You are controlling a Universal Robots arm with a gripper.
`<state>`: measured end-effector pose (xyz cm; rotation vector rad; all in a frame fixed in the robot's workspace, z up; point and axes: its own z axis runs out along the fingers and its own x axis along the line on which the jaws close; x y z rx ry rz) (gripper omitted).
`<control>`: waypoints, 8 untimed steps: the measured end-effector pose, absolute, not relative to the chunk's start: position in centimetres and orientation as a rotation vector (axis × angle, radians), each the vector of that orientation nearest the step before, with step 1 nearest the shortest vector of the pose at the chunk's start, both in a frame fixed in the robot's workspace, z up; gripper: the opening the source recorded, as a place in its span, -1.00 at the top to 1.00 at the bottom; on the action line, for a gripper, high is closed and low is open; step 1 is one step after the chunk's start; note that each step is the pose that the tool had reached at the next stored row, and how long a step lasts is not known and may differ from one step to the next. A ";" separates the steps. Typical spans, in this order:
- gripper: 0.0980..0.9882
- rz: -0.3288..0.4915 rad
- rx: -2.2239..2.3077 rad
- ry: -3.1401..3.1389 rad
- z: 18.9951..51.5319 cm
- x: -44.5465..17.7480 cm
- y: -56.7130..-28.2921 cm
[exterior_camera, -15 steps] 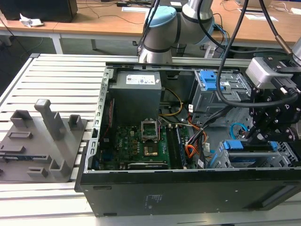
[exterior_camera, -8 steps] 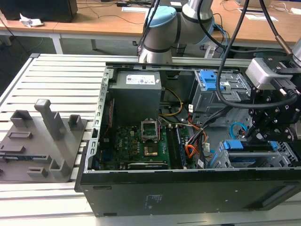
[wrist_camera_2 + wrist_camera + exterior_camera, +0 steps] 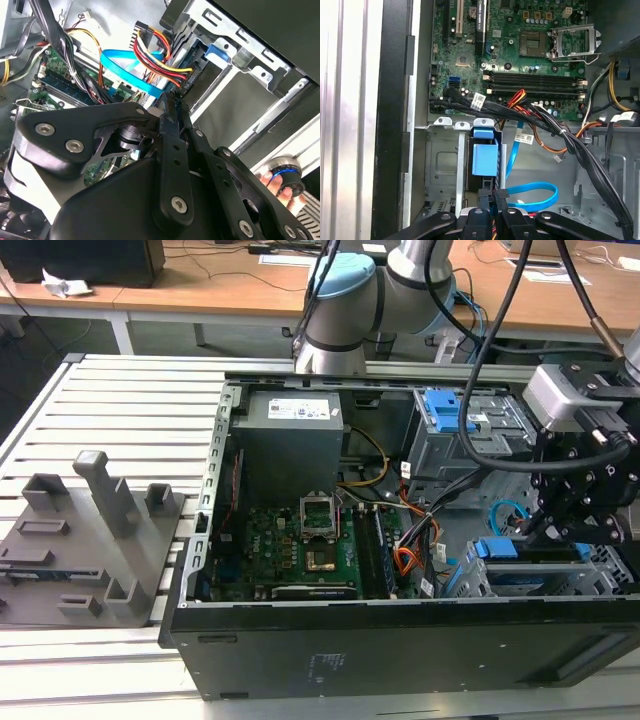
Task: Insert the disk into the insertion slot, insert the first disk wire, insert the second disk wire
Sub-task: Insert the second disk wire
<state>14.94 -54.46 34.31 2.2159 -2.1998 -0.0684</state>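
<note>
The disk (image 3: 485, 159), in its bright blue carrier, sits inside the insertion slot (image 3: 440, 160), a silver cage at the case's front corner on the exterior view's right (image 3: 470, 580). My gripper (image 3: 172, 100) hangs just behind the disk (image 3: 520, 550) with its black fingers nearly closed. The second disk wire (image 3: 127, 72), a light-blue flat cable, loops across the case floor (image 3: 535, 192) and its end reaches my fingertips; whether it is clamped I cannot tell. The first disk wire (image 3: 160, 55), a red, orange and black bundle, runs to a black plug at the disk's rear.
The open case holds a motherboard (image 3: 300, 540), a grey power supply (image 3: 290, 435) and a taller bay with a blue latch (image 3: 445, 410). Thick black cables (image 3: 580, 150) cross beside the cage. A grey fixture block (image 3: 90, 540) lies outside. A person's fingers rest on a knob (image 3: 282, 180).
</note>
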 end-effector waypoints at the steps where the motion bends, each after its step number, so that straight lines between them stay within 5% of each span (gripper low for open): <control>1: 0.86 -0.068 2.198 -2.218 34.3 14.9 -54.5; 8: 0.86 -0.068 2.178 -2.238 33.9 15.1 -54.5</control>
